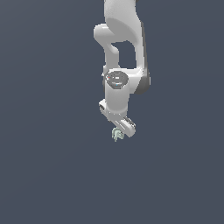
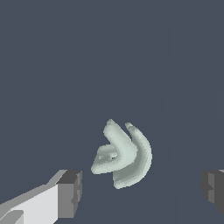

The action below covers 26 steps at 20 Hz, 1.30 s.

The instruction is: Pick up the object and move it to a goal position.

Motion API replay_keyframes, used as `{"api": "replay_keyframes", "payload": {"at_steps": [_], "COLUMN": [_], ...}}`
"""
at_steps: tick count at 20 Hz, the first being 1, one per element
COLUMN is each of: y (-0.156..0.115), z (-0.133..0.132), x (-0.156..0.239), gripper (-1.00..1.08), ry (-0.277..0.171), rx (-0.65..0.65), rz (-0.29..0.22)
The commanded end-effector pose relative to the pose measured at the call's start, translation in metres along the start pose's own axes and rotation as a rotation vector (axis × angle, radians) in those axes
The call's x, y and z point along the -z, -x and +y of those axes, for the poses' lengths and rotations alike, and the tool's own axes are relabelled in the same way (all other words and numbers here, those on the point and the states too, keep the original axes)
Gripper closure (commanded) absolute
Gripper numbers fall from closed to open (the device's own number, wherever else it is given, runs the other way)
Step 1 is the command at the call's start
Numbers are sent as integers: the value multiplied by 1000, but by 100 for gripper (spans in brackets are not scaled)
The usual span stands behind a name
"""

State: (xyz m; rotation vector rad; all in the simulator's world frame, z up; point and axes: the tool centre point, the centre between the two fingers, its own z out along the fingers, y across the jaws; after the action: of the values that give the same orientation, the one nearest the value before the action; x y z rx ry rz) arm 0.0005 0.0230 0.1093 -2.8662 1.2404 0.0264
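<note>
The object [image 2: 124, 155] is a small pale mint-green curled lump with loop-like ridges. In the wrist view it lies between my two grey fingertips, nearer to one pad [image 2: 70, 192] than to the other [image 2: 213, 189], touching neither. My gripper [image 2: 141, 191] is open around it. In the exterior view the object [image 1: 117, 134] shows just below the white hand, and the gripper [image 1: 119, 132] hangs straight down over it from the white arm. The fingers themselves are mostly hidden by the hand there.
A plain dark blue-grey surface [image 1: 52, 175] fills both views. No other objects, containers or edges show.
</note>
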Motion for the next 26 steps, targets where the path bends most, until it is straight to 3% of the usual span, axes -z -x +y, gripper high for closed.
{"api": "replay_keyframes", "payload": {"at_steps": [1,13,26], "y": [0,2,2], "z": [-1,-4,-5], "x": [-3,-15,-23], "gripper": [-92,-92,-92], "ry": [2,6,7], "rx": [-65,-282,-319], "rz": [4,21,24]}}
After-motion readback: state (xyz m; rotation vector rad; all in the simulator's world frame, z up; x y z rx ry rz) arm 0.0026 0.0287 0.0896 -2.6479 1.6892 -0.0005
